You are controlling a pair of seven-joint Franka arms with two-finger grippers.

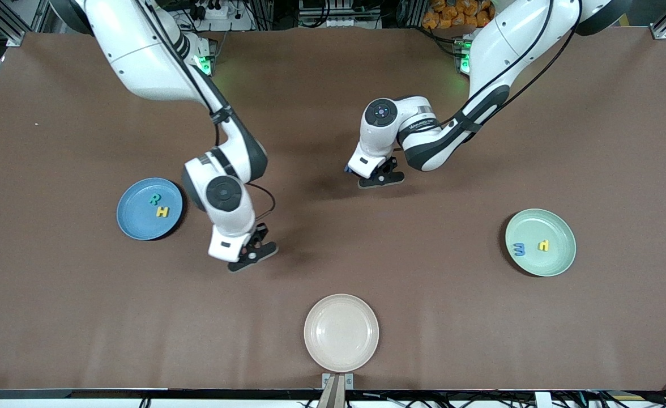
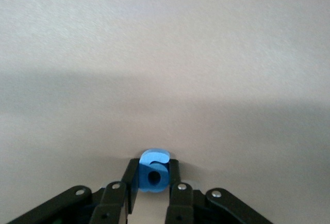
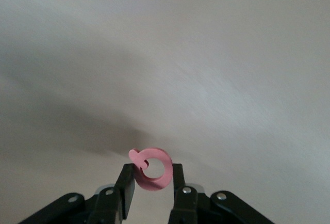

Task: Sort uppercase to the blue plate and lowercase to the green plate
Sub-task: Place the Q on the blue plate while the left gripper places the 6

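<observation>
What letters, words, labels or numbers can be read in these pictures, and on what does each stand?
"R": teal-green foam letter on the blue plate.
"H": yellow foam letter on the same plate.
Blue letter and yellow letter on the green plate: too small to read surely.
Print on the left arm's wrist: unreadable.

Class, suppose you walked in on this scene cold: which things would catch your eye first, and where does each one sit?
First come the two white arms over the middle of the brown table: the left gripper is shut on a blue letter, and the right gripper on a red round letter. Next come the plates: the blue plate at the right arm's end, the green plate at the left arm's end, and the cream plate nearest the front camera.
</observation>
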